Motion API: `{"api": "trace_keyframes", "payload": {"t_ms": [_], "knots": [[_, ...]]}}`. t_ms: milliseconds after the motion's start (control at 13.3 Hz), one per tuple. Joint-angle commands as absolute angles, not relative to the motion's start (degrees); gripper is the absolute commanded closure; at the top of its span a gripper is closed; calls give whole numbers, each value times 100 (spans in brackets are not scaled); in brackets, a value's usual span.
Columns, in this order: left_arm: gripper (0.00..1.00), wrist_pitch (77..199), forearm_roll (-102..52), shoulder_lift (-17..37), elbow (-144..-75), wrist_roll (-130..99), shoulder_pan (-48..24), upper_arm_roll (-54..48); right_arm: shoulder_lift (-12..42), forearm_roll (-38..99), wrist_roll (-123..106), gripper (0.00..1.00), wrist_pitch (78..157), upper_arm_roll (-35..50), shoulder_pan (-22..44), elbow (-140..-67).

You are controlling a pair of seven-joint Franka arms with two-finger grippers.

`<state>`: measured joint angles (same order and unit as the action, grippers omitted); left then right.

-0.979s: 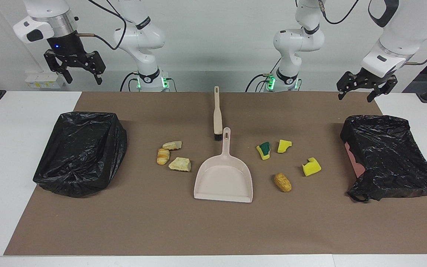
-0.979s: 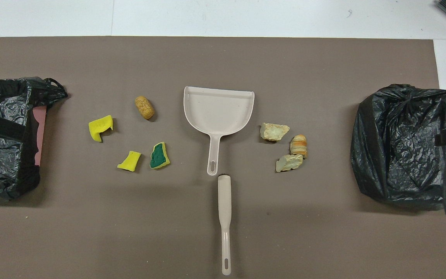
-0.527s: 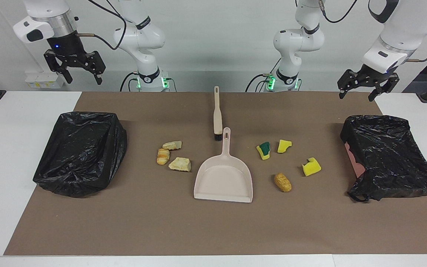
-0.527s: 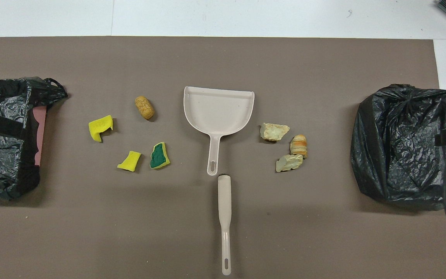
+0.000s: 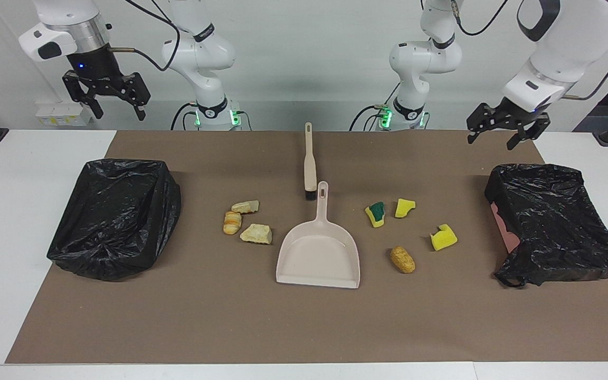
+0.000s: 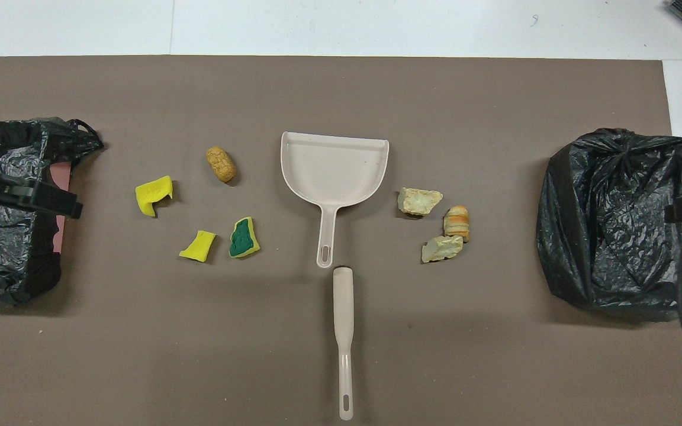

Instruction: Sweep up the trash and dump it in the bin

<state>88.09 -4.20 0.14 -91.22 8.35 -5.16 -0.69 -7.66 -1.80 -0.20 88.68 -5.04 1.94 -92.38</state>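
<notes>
**Status.** No step is complete. All seven pieces of trash lie on the brown mat (image 5: 304, 327), nothing is in the dustpan, and both tools lie ungripped.

**Hands.** The right hand (image 5: 119, 111), at the top of the facing view, hangs open and empty above the tabletop (image 5: 8, 211); this arm waits. The left hand (image 5: 494, 138) is also open and empty, over the mat edge beside the bin (image 5: 552, 221) at the left arm's end.

**Tools.** The brush (image 5: 310, 163), upper centre, has a slim beige plastic handle and short black bristles. Just below it lies the dustpan (image 5: 319, 256): smooth beige plastic, flat tray, raised rim.

**Trash.** Three pale, rough bread chunks (image 5: 245, 206) sit beside the pan toward the right arm's end. Three porous yellow sponge pieces (image 5: 404, 207), one green-faced, and a brown, crackled potato lump (image 5: 402, 259) sit toward the left arm's end.

**Bins.** Both bins, including the second bin (image 5: 116, 216), are lined with crinkled glossy black film.

**Remaining.** Grip the tools, sweep, dump.
</notes>
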Motion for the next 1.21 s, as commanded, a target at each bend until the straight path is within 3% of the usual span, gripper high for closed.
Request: {"api": "trace_keyframes", "payload": {"t_ms": [0,301,1130], "knots": [[0,9254,-518,-158,-9728,791,-991,-9,-782,-185,-114,0,8859,-483,176,-9229],[0,10228,-571,-571,-10835,-41,-1887,-9,-782,-185,-114,0,8859,-483,176,-9229],[0,12547,-510,-492,-12601,-2582,-4445,-18,-782,-185,-114,0,8859,-483,176,-9229]]}}
